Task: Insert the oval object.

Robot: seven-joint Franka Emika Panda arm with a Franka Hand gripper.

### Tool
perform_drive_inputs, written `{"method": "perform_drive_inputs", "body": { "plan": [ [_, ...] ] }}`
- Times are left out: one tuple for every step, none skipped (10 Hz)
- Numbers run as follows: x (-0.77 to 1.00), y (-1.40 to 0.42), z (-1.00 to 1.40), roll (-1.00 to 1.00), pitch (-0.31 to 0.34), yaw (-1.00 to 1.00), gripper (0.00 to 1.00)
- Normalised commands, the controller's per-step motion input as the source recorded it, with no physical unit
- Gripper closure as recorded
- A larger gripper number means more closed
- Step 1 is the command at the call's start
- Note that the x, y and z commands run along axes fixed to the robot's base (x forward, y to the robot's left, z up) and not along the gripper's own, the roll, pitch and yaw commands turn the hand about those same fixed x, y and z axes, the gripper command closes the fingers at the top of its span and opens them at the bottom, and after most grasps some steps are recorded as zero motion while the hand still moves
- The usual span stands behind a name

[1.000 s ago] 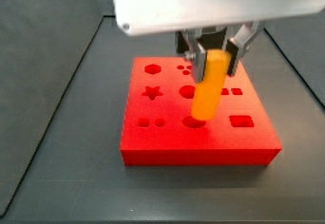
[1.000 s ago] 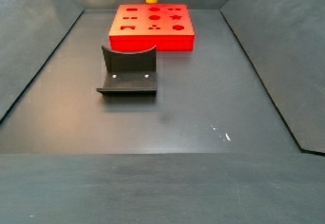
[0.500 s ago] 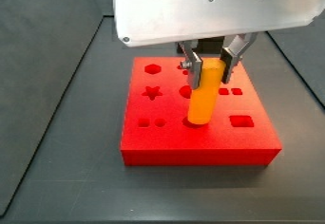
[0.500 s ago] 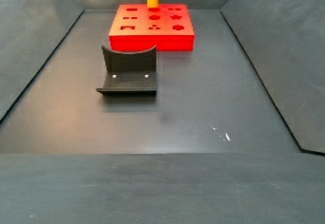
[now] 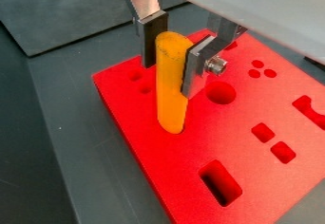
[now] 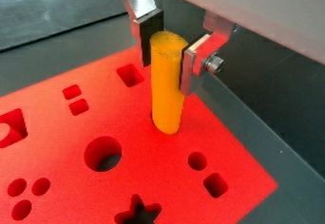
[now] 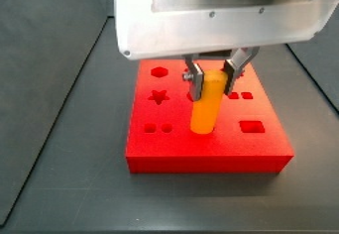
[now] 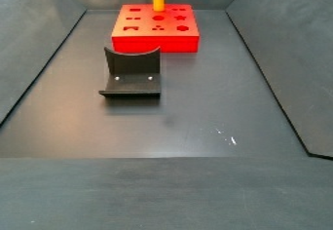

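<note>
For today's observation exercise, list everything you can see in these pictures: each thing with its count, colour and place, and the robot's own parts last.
oval object: one, orange-yellow, upright between the gripper's fingers, its lower end at the red block's top, in a side view.
red block: one, red, on the dark floor under the gripper; its top has cut-out holes of several shapes.
star hole: one, in the block's top, near its left edge in a side view.
fixture: one, dark grey, on the floor in front of the block in a side view, apart from it.
floor: dark grey, with raised side walls.
gripper: one, silver fingers with dark pads, above the block, shut on the oval object.
</note>
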Motion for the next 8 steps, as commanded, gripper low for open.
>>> {"method": "perform_drive_inputs", "body": {
  "plan": [
    [0.0,-0.01,-0.34,0.1,-0.064,-0.01,1.0],
    [0.0,-0.04,-0.45,0.1,-0.084,-0.05,1.0],
    [0.0,-0.05,-0.59,0.09,-0.127,-0.04,1.0],
    [0.0,-0.07,-0.67,0.07,-0.146,-0.03,1.0],
    [0.0,-0.11,-0.69,0.06,-0.154,-0.04,1.0],
    [0.0,-0.11,-0.7,0.07,-0.147,-0.03,1.0],
    [0.0,0.0,-0.11,0.0,-0.037,0.0,1.0],
    [0.0,0.0,0.0,0.0,0.0,0.0,1.0]
  ]
}}
